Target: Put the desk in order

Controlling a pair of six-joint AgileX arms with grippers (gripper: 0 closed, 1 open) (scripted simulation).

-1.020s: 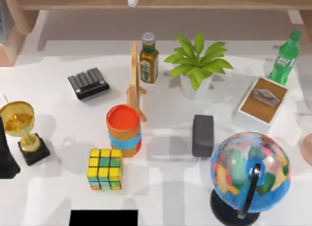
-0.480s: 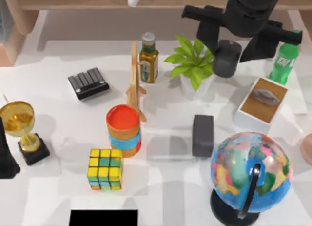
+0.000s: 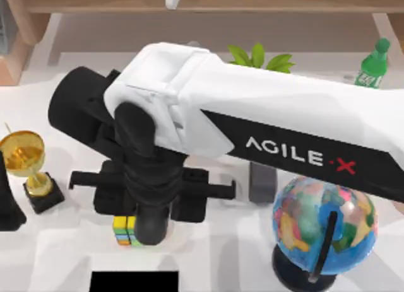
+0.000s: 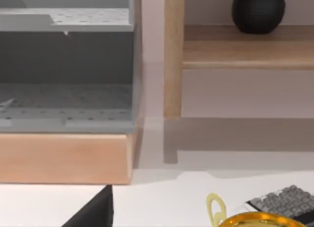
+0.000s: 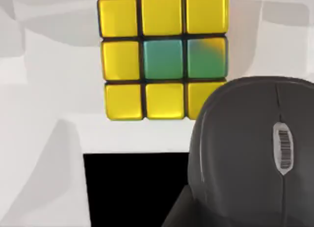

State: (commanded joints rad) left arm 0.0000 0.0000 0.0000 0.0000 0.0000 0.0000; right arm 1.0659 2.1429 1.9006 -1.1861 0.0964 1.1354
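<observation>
The right arm (image 3: pixel 284 128), white with AgileX lettering, reaches in from the right side across the middle of the desk (image 3: pixel 57 254), the broad white tabletop that fills most of the top view and carries everything else. The right gripper (image 3: pixel 151 210) hangs over the front left of the desk, and it is closed on a dark grey mouse (image 3: pixel 151 226), which is held above the surface; the right wrist view has this mouse (image 5: pixel 250 148) close up, its scroll wheel showing, and it overlaps one corner of the cube (image 5: pixel 162 55). The cube (image 3: pixel 123 232) sits on the desk just beneath the gripper, its top face mostly yellow with some green squares, and a flat black rectangle (image 3: pixel 134 281) lies right in front of it at the near edge. A globe (image 3: pixel 322 219) stands at the front right with a grey block (image 3: pixel 262 181) just beside it, and a plant (image 3: pixel 259 55) and a green bottle (image 3: pixel 371 68) stand farther back. A gold trophy (image 3: pixel 25 156) stands near the left edge, close to the parked left arm (image 3: pixel 9 204), whose grip cannot be told. A wooden shelf (image 4: pixel 245 45) runs along the back
</observation>
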